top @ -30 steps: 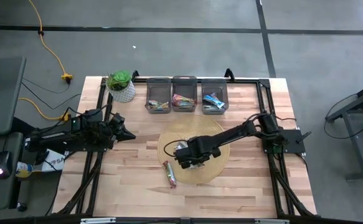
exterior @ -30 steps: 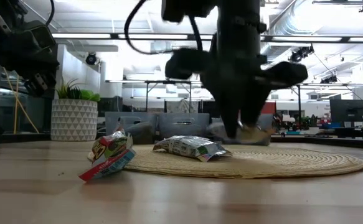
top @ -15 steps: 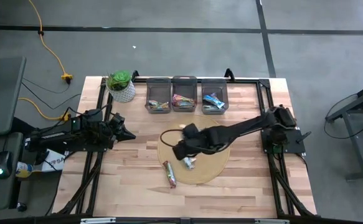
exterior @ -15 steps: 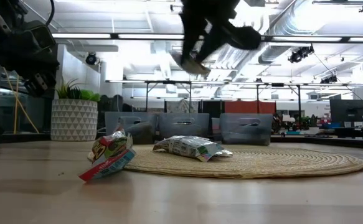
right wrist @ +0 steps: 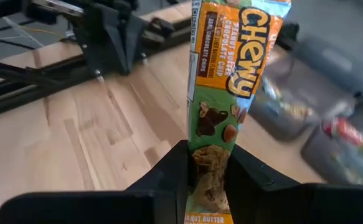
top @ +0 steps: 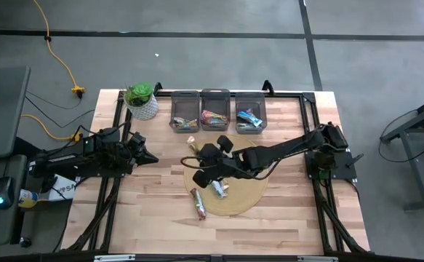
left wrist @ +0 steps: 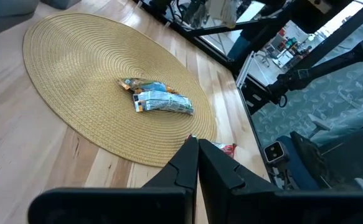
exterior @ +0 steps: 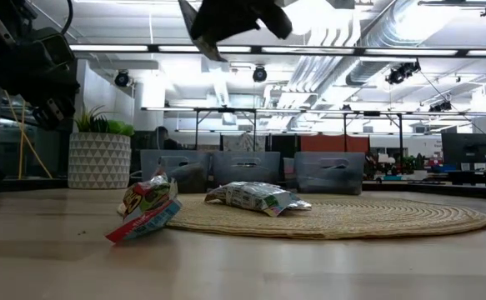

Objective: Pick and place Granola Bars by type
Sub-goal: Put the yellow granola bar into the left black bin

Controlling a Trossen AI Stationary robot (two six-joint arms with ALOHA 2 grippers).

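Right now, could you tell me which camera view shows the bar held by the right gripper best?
The right wrist view: the Chewy bar fills the frame, label readable, pinched in the right gripper. The high view shows only a pale tip; the low and left wrist views don't show it clearly.

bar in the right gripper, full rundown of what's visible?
The granola bar is an oblong foil pack, green and orange, printed "Chewy" with peanut butter chocolate chip text and pictured chunks. The right gripper is shut on its lower end, so it sticks out past the fingers. It is lifted off the table, between the woven mat and the grey bins.
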